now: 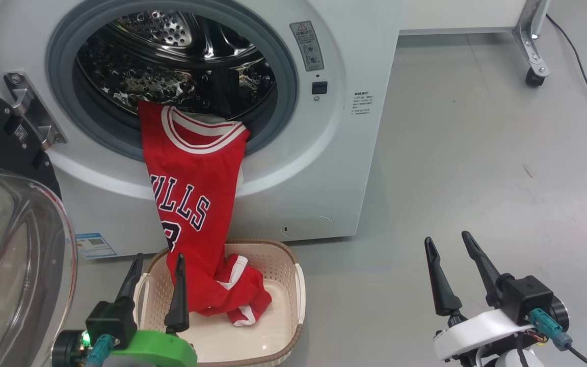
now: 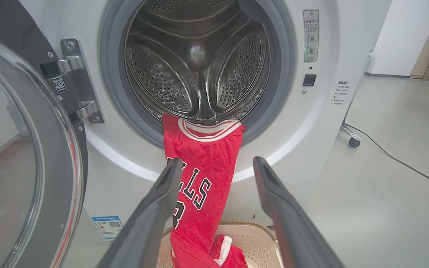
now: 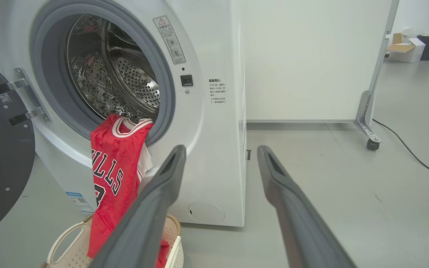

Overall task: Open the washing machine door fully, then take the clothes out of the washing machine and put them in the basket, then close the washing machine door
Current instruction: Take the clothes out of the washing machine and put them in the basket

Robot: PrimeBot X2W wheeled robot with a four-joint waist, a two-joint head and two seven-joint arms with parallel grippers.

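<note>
— How are the jaws of the left gripper (image 1: 159,257) set?
— Spread wide, nothing pinched; the clothes (image 1: 191,173) are seen just past one finger.
— And the right gripper (image 1: 447,238)?
— Its jaws are spread too, nothing touched.
— Where are the clothes?
— Draped from the drum of the washing machine (image 1: 334,153) into the basket (image 1: 299,290); the washing machine door (image 1: 18,255) is swung open.

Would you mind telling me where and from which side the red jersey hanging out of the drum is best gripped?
Probably the upper chest of the jersey, just below its white-trimmed neckline, where it drapes over the grey gasket. Come from the front with the open left gripper, fingers either side of the narrow hanging strip; its lower end already lies in the basket.
</note>
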